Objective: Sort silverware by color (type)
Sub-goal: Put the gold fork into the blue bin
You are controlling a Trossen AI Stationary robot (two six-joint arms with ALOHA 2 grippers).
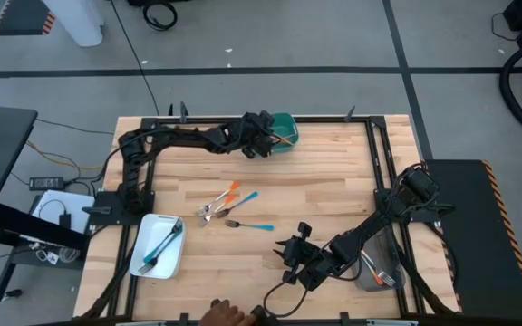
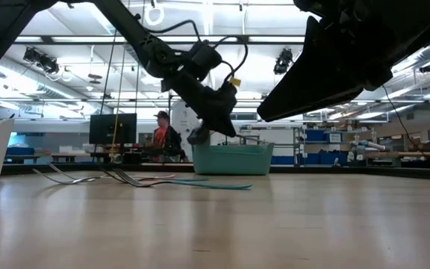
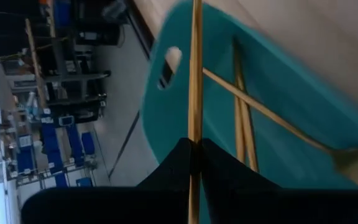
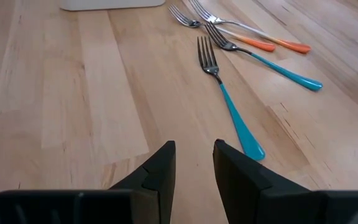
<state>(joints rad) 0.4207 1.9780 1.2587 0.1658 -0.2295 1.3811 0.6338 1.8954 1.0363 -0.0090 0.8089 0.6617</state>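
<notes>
With a gold utensil [image 3: 196, 74] pinched between its clenched fingers above the teal tray [image 3: 278, 124], the left gripper [image 3: 195, 152] should release low, while the right gripper [image 4: 193, 155], fingers parted and empty, faces the blue-handled fork [image 4: 229, 93] just ahead.

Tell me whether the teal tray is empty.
Not empty. The left wrist view shows gold silverware lying inside the teal tray, including a fork head.

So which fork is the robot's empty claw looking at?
On the bare wooden table, find the four loose forks in the middle. It is the teal-handled fork with a dark head lying nearest the open right gripper. Unlike the other three, which overlap, it lies alone.
</notes>
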